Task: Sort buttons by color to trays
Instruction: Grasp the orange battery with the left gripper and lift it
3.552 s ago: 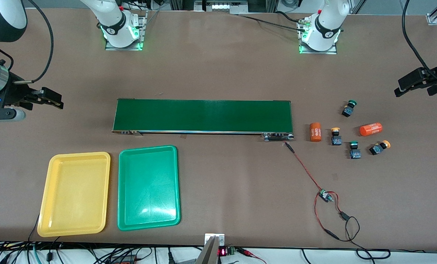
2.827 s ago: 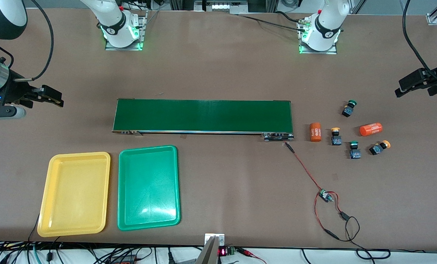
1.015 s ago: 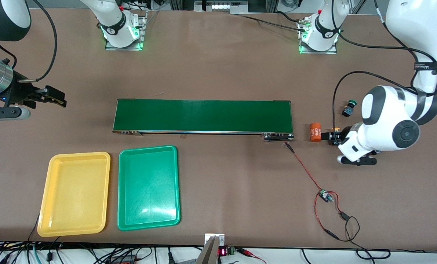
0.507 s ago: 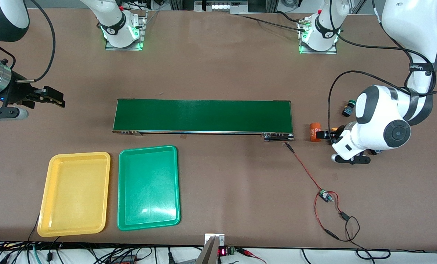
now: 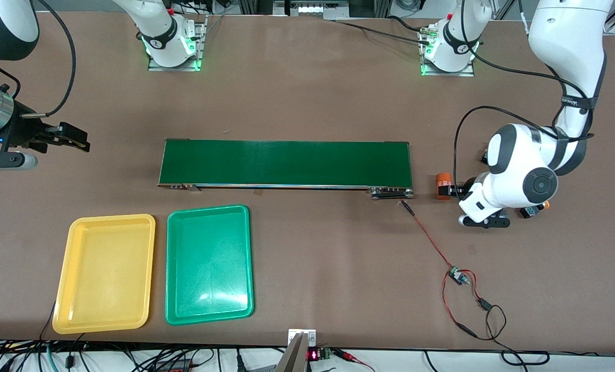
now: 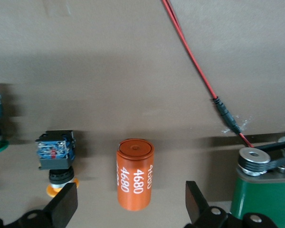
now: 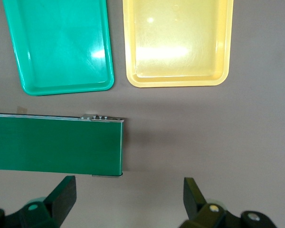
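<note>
Front view: high, facing the robot bases, whole table (image 5: 307, 103). Left wrist looks down close, sharing orange cylinder (image 6: 134, 174). Right wrist looks down higher, sharing conveyor belt (image 7: 54, 146).

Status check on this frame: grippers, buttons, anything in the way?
Left gripper open, over orange cylinder beside yellow-capped button. Right gripper open, waiting over conveyor belt end. Yellow tray and green tray hold no buttons. Cylinder sits below the fingers.

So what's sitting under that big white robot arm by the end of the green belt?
Under the left gripper, jaws open, lie an orange cylinder and a yellow-capped button. From the front view the arm covers most of the other buttons.
</note>
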